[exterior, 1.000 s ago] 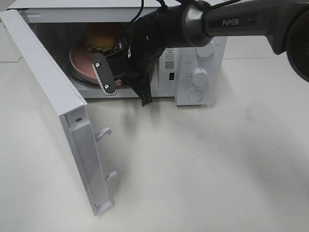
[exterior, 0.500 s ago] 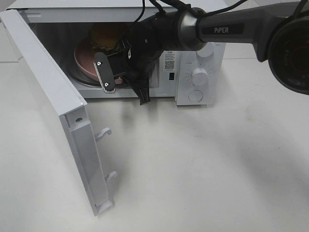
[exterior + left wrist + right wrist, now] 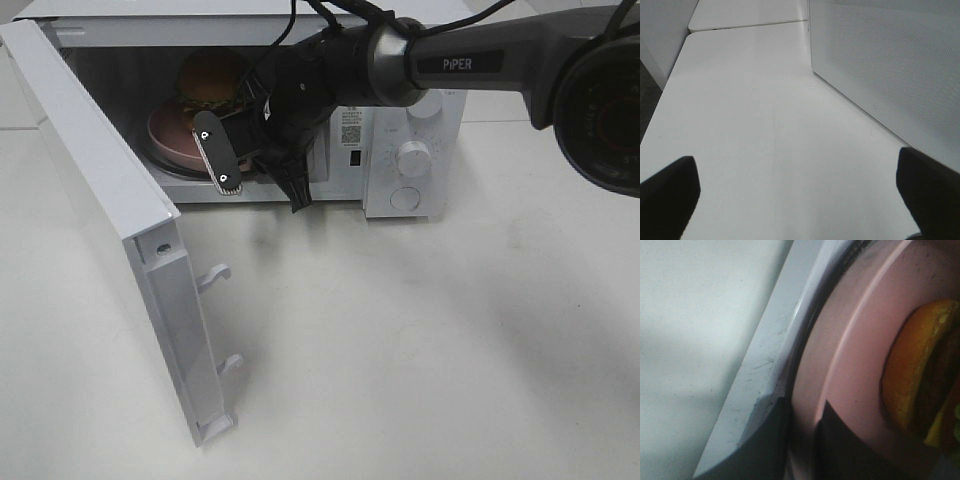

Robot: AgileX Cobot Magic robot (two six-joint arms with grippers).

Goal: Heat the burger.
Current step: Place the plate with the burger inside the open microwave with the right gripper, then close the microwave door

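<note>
The burger point(image 3: 212, 80), a round one with a glossy golden-brown bun, sits inside the white microwave oven point(image 3: 430, 110) in the upper left of the high view, at the back of a wide pink round plate point(image 3: 168, 135) that lies in the oven cavity. The oven's white door point(image 3: 100, 190) stands swung wide open toward the lower left. The right arm, dark grey and marked with white lettering, comes in from the upper right corner, runs leftward across the top of the control panel with its white knobs point(image 3: 413, 158), and bends down at the wrist into the opening. Its right gripper point(image 3: 222, 165) is at the plate's front edge. In the right wrist view the two dark fingers point(image 3: 840, 445) stand close on either side of the pink rim, but I cannot tell whether they press on it. The left gripper point(image 3: 799, 197) hangs over the white tabletop point(image 3: 765, 125) with its fingers spread wide and nothing between them, next to a white mesh-patterned panel point(image 3: 890, 75).
</note>
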